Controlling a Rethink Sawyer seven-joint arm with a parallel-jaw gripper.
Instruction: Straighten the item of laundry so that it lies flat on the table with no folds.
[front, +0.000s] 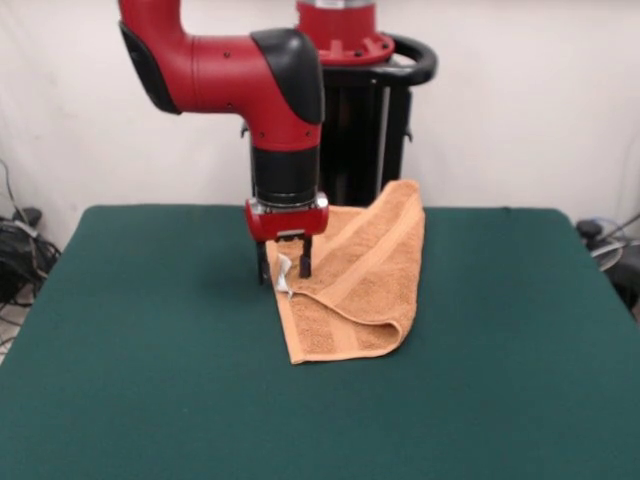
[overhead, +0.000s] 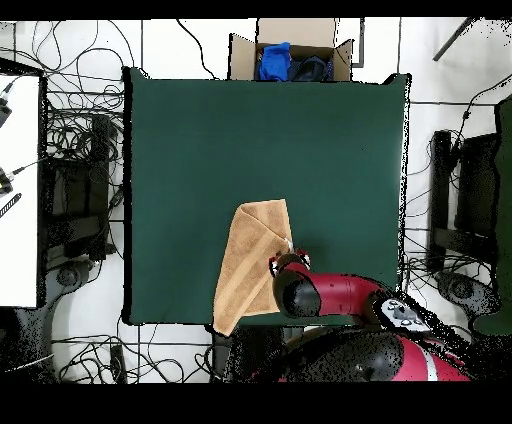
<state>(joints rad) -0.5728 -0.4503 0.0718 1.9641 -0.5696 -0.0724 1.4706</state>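
Note:
The orange-tan towel (front: 355, 290) lies folded over itself on the dark green table (front: 150, 350), near the table's far side. Its back corner reaches past the far edge by the pedestal. My gripper (front: 284, 272) points straight down at the towel's left edge. Its two dark fingers (front: 305, 262) stand apart, with the towel's raised edge and its small white tag (front: 283, 277) between them. In the overhead view the towel (overhead: 250, 265) lies near the table's (overhead: 200, 150) bottom edge with one corner over it. The gripper (overhead: 284, 262) is mostly hidden under the arm.
The robot's black pedestal (front: 365, 130) stands just behind the towel. A cardboard box (overhead: 290, 55) holding blue and dark things sits beyond the table's far edge in the overhead view. Cables lie on the floor around the table.

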